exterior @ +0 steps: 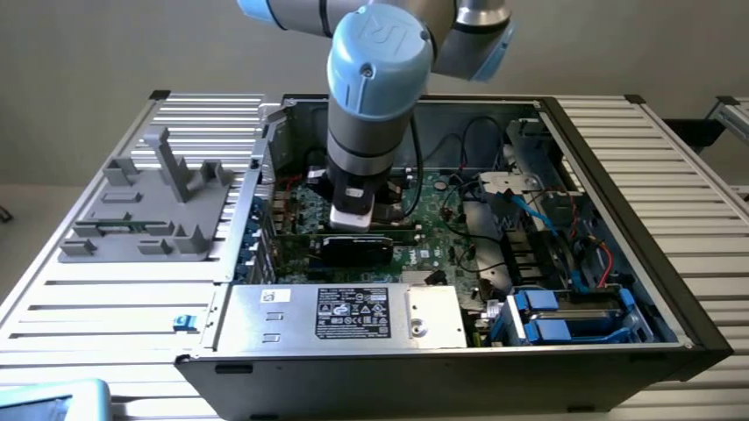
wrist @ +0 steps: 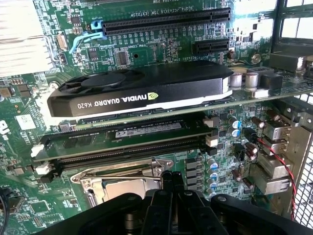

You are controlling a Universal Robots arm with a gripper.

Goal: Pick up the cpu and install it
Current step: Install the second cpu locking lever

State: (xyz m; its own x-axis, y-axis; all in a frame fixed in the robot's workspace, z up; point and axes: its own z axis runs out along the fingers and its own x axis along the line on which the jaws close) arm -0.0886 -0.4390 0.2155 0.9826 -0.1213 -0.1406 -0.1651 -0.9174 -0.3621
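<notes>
Here we see a big open computer case lying on a ribbed metal table. Our robot arm reaches straight down into the case, over the green motherboard. On the exterior view's left, a grey plastic fixture with upright posts sits on the table beside the case. Inside the case we see a black graphics card standing on the board, with long black memory slots beside it. Just past the slots sits the shiny metal socket frame. Our gripper hangs right above that frame, its fingers pressed together. We cannot tell where the cpu is, but the fingertips do not pinch it.
</notes>
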